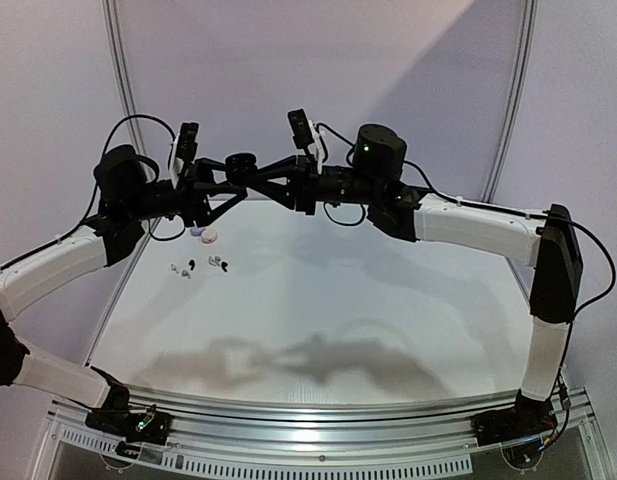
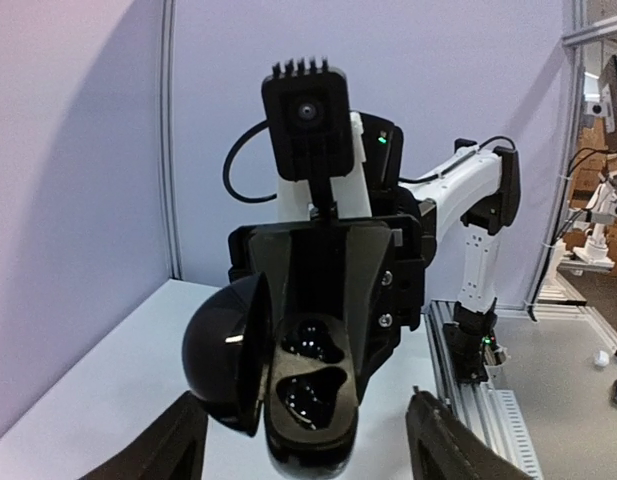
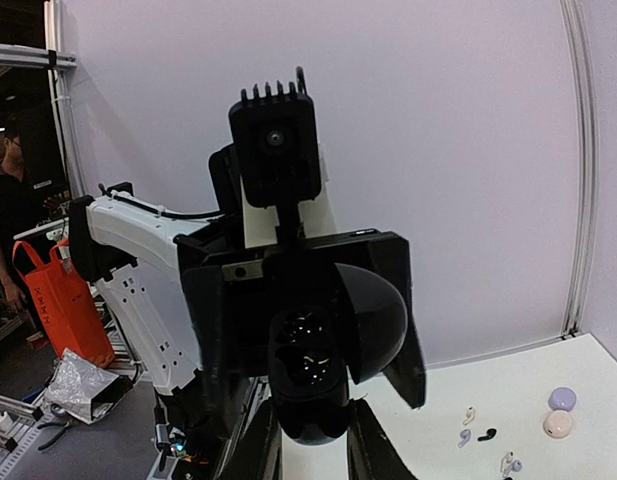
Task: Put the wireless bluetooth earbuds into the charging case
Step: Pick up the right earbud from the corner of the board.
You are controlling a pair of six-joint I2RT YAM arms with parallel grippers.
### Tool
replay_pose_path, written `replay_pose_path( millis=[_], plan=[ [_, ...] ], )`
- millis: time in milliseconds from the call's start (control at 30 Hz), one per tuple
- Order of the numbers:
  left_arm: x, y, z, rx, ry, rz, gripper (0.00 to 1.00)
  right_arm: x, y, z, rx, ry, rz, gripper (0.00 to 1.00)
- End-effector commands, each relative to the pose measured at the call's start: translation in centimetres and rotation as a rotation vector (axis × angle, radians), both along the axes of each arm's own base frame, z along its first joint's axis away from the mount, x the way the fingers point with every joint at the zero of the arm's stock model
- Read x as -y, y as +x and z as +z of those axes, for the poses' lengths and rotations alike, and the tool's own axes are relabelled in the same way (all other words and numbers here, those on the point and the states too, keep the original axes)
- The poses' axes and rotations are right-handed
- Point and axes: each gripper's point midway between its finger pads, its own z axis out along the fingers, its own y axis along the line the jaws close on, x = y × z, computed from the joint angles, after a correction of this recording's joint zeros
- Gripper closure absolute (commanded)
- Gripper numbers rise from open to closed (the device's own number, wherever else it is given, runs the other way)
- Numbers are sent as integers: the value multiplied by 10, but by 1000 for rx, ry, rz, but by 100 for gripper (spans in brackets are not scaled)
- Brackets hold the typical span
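Right wrist view: what is held there?

The right tool (image 3: 313, 415) is seen closed narrowly on the base of the black charging case (image 3: 308, 365), which is held up in the air with its lid swung open.

And the left tool (image 2: 308, 425)?

Its fingers (image 2: 178, 440) are spread wide on either side of the case. No contact is seen, and nothing is held by it.

Is anything seated in the case?

Two glossy sockets are shown, and both appear empty.

Where are the wireless bluetooth earbuds (image 1: 191, 266) found?

They are scattered on the counter (image 1: 338, 300) below, toward its far left, well apart from the raised case. A lavender puck (image 3: 562, 398) and a pale puck (image 3: 558, 424) are set near them.

How far along is the task judged to be?

The case is opened and presented, but no bud is picked up or inserted yet. The buds are to be fetched and each seated in a socket; all of that is judged to be left.
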Motion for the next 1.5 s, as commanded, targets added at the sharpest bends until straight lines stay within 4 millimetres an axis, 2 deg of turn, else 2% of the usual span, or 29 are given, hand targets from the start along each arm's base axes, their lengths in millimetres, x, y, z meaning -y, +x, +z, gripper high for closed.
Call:
replay_pose_path(
  millis=[0,167,267,467,567,667,800,933,967,1100,1267,1367,1467],
  plan=[
    [3,-2,-9,-18,37,-14,26,7,-3,9,46,28,-47,100],
    [0,-3,-20,-31,78,-7,13,14,3,11,54,47,-99,100],
    [-7,-1,-32,-43,121,12,8,21,15,9,41,51,-169,100],
    [-32,21,-75,-184,269,126,6,47,46,-4,29,29,-343,100],
    [-54,43,-96,-297,333,212,8,64,61,-10,41,14,-427,100],
    [-86,78,-121,-419,408,361,14,78,70,-19,50,-13,-478,100],
    [-132,130,-164,-478,650,631,26,85,73,-29,68,-54,-498,100],
    [-169,167,-208,-555,879,789,37,86,74,-35,68,-75,-501,100],
    [-177,175,-226,-603,933,810,38,85,75,-37,65,-80,-502,100],
    [-205,198,-262,-720,1044,890,39,86,75,-42,48,-92,-501,100],
    [-225,211,-306,-773,1151,933,36,84,75,-45,22,-90,-495,100],
    [-236,216,-322,-825,1157,954,40,84,77,-46,3,-82,-499,100],
    [-237,220,-331,-870,1133,943,44,83,78,-47,-13,-80,-503,100]
  ],
)
